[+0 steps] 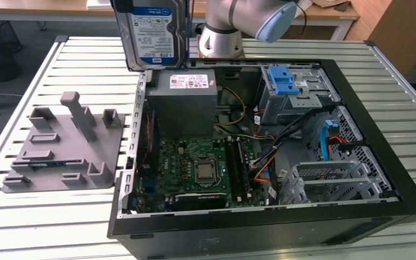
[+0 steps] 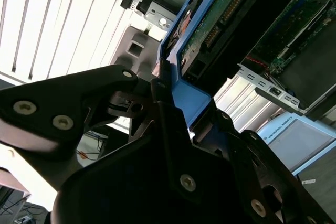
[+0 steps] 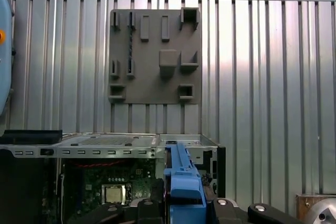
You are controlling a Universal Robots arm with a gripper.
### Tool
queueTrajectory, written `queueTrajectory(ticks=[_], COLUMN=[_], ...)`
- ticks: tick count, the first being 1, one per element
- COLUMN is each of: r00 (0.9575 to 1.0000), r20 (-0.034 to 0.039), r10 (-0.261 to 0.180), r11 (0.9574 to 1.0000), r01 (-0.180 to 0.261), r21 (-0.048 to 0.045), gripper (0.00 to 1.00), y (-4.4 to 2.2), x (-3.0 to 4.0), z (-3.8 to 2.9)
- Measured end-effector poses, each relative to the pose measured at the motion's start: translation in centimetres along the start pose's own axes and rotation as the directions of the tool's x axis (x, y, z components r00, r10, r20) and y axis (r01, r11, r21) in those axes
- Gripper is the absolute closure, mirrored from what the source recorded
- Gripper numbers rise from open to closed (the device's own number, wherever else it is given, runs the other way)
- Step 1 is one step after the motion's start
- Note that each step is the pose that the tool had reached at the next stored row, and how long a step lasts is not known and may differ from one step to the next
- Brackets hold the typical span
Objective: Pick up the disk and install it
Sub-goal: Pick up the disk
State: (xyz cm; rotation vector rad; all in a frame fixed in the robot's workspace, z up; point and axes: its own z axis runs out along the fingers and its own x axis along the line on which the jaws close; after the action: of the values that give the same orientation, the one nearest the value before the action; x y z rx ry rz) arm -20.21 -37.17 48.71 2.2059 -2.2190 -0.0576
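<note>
The disk [image 1: 154, 32] hangs upright in the air above the back left corner of the open computer case [image 1: 381, 108], with its white-and-blue label facing the exterior view. In the second wrist view my gripper [image 2: 170, 95] is shut on the disk's blue carrier rail [image 2: 191, 103], and the drive's green circuit board [image 2: 220, 19] points away from the fingers. The first wrist view looks down along the blue rail [image 3: 181, 179], clamped between the black fingers [image 3: 149, 205], onto the case's edge below.
The case lies open on a slatted metal table [image 1: 34, 227]. It holds a grey power-supply box [image 1: 186, 103], a motherboard [image 1: 201, 168] and a drive cage with a blue latch [image 1: 284, 81]. A grey fixture plate [image 1: 63, 146] lies beside the case.
</note>
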Motion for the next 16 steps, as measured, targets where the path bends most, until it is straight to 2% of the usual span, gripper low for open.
queueTrajectory(ticks=[4,7,9,13,16], r00=[1.0000,1.0000,1.0000,1.0000,1.0000], r20=[0.0007,0.0014,0.0015,0.0015,0.0015], r10=[0.000,0.000,0.000,0.000,0.000], r11=[0.9999,0.9999,0.9999,0.9999,0.9999], r01=[0.000,0.000,0.000,0.000,0.000], r21=[0.0107,0.0126,0.0126,0.0123,0.0122], gripper=[0.64,0.64,0.64,0.64,0.64], y=[0.01,-0.03,-0.39,-1.61,-1.85], x=[0.89,1.60,1.70,1.88,2.15], z=[-0.01,-0.01,-0.02,-0.05,-0.06])
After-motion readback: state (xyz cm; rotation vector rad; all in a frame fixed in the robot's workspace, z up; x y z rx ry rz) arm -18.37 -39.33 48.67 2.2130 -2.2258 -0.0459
